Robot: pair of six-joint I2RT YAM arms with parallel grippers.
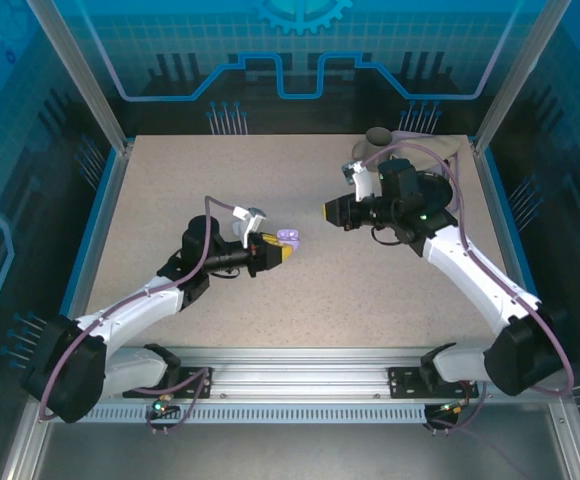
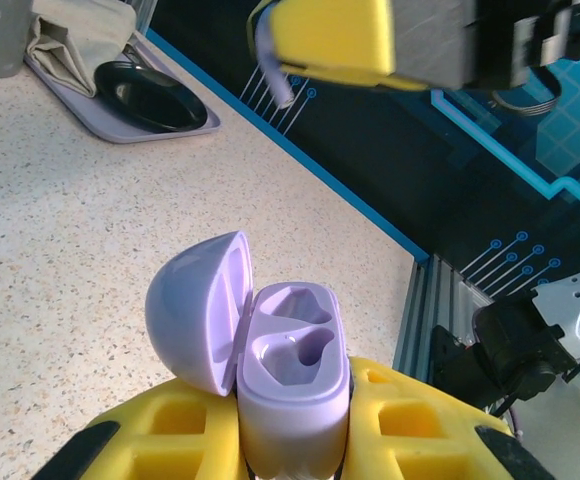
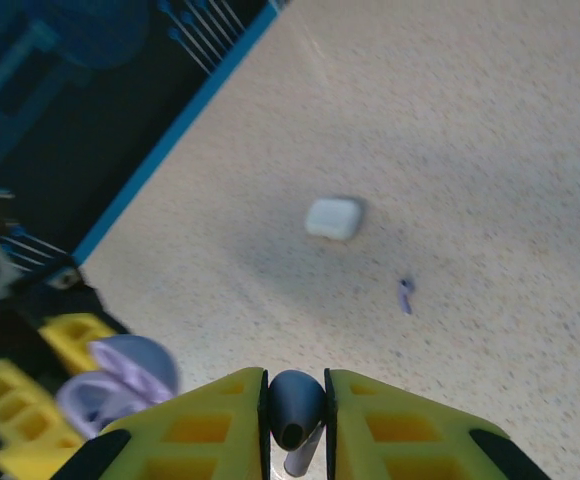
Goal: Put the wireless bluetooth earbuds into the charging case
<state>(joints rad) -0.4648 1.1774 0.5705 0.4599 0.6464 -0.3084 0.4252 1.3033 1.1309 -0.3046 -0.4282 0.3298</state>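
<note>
The right hand (image 3: 295,385), clamped tight on an earbud (image 3: 292,410), hovers above the surface (image 3: 490,120) opposite the left hand (image 2: 295,440), which grips the lavender charging case (image 2: 290,370), its lid (image 2: 195,310) open and both wells empty. A second lavender earbud (image 3: 405,293) lies on the surface near a white case (image 3: 332,217). Insertion appears imminent; next, the held bud likely needs aligning stem-first over a well.

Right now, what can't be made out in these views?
- Right wrist: earbud in the right pincer, sides covered by its fingers, colour lost in shadow.
- Right wrist: lavender piece on the table, blurred.
- Top view: charging case, wells too small to read.
</note>
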